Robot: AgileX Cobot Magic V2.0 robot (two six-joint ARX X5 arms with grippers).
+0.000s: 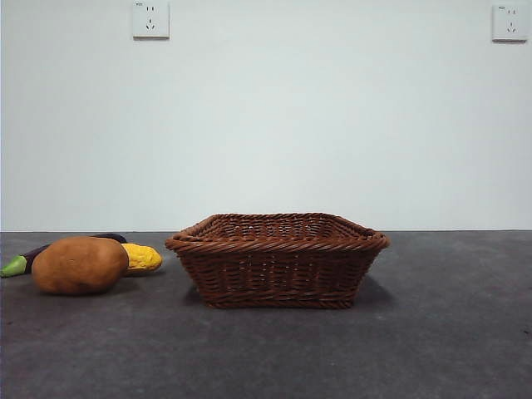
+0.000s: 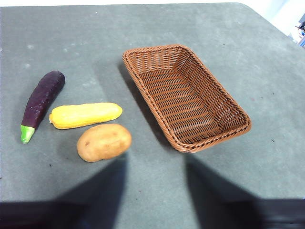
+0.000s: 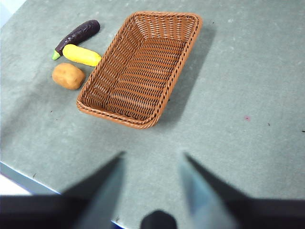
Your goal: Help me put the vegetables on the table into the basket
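**Nothing in the basket yet**

The basket (image 2: 186, 98) sits in the middle of the bench (image 1: 449, 332), and it is empty. The three vegetables lie in a little group beside it, right on the bench. The potato (image 2: 104, 142) is nearest the left claw (image 2: 155, 191). The corn (image 2: 86, 115) lies next to the potato, and the eggplant (image 2: 42, 98) lies on the far side of the corn.

Both claws hang high above the bench. The left claw is partly open and holds nothing. The right claw (image 3: 151, 183) is partly open too, also holding nothing.

The job looks like it is just starting. I think the left claw should go down over the potato and close on it.
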